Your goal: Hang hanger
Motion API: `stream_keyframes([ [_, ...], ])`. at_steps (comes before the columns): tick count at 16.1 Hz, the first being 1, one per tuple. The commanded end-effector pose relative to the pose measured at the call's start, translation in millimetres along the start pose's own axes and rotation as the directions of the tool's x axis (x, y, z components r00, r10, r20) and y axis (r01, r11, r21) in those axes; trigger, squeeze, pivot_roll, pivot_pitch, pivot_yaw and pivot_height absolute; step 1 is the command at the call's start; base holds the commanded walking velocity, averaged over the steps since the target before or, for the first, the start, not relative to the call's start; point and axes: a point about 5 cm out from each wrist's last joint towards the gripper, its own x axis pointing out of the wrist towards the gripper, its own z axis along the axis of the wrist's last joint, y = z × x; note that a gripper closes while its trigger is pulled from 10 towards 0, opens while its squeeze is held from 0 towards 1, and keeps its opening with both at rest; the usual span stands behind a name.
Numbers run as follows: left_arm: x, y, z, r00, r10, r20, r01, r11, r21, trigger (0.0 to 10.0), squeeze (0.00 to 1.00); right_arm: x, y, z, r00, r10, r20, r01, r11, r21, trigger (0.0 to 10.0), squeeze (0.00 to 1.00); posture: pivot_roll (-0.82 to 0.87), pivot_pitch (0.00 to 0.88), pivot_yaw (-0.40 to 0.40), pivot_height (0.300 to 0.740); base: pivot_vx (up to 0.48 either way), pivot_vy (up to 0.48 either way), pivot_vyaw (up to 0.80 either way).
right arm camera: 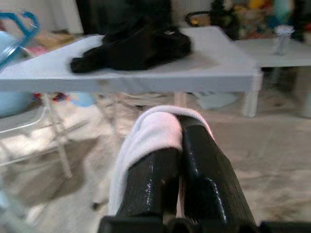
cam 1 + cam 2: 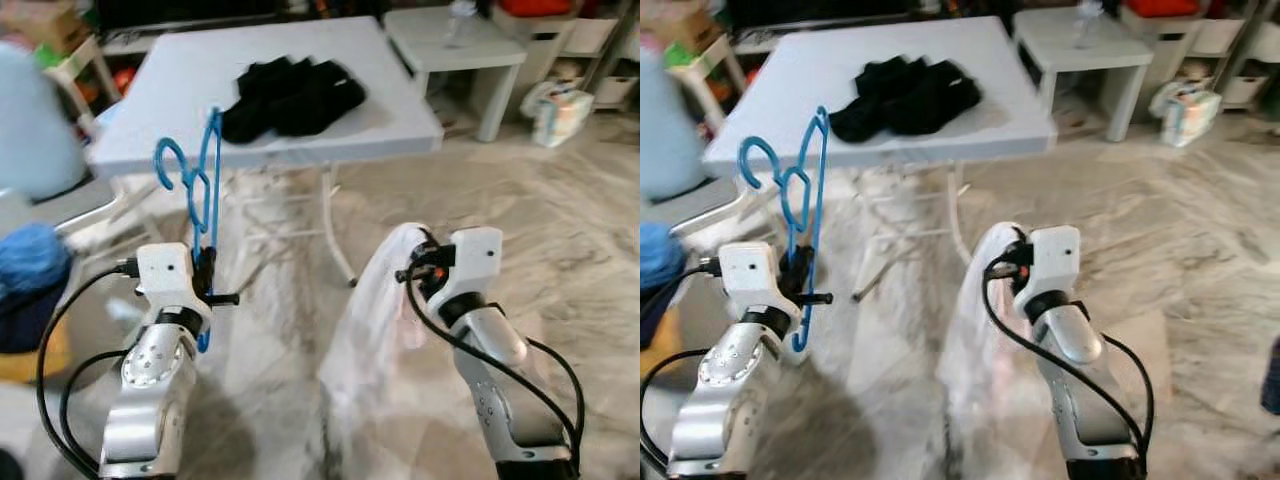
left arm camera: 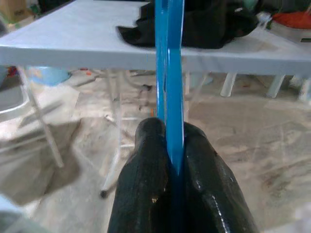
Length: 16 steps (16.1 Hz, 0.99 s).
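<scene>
Nearest the camera, the left gripper [image 2: 205,275] had its two fingers [image 3: 146,179] pressed together on the lower part of a blue hanger [image 2: 196,190], pinching the plastic so that the frame stood nearly upright with its hook [image 2: 167,160] uppermost and free, an attitude that would seem to suit slipping the hook over a rail, though no rail could be made out. The right gripper [image 2: 415,262] was raised to about the same height, its fingers [image 1: 204,160] closed on a white cloth [image 2: 375,320] that was draped over one finger and hung loosely below the wrist toward the floor; the cloth was presumably held clear of the ground for fitting to the hanger, which it did not touch. Beyond both arms stood a pale folding table [image 2: 180,70] on thin metal legs, bearing a heap of black clothes [image 2: 290,95] near its front edge, well apart from either gripper. The floor [image 2: 520,200] was of veined, marble-like tile. Farther back stood a small white table [image 2: 450,45] and, beside it, a bag [image 2: 557,110] on the floor; a light blue object [image 2: 30,120] rose at the robot's left, and storage clutter lined the far wall, too blurred to name.
</scene>
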Motion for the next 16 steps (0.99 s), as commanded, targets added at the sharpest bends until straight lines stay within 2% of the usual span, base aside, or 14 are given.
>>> stream_keyframes([
  [1, -1.0, 4.5, 0.7, 1.0, 0.011, 0.004, -0.011, 1.0, 0.013, 10.0, 0.0, 3.3, 3.8, 9.0, 0.999, 0.0, 0.033, 0.0, 1.0, 0.015, 10.0, 0.0, -0.01, 0.06, 0.017, 0.74, 0.371, 0.0, 0.0],
  [5, -1.0, 2.9, -0.6, 1.0, 0.014, 0.004, -0.014, 1.0, 0.001, 10.0, 0.0, 6.0, 4.7, 9.6, 1.0, 0.012, 0.029, -0.013, 0.999, 0.04, 10.0, 0.0, -0.01, 0.052, 0.009, 0.74, 0.368, 0.0, 0.0],
  [7, -1.5, 0.0, -1.7, 1.0, 0.025, 0.007, -0.025, 0.999, -0.029, 10.0, 0.0, 8.8, 4.4, 11.5, 0.999, 0.005, 0.032, -0.007, 0.998, 0.061, 10.0, 0.0, -0.01, 0.049, 0.009, 0.74, 0.0, 0.0, 0.0],
  [16, 2.0, -2.7, -3.0, 1.0, 0.017, 0.002, -0.017, 0.999, -0.027, 10.0, 0.0, 11.7, 6.4, 13.7, 0.999, -0.032, 0.035, 0.03, 0.998, 0.047, 10.0, 0.0, -0.02, 0.042, 0.02, 0.74, 0.0, 0.0, 0.0],
])
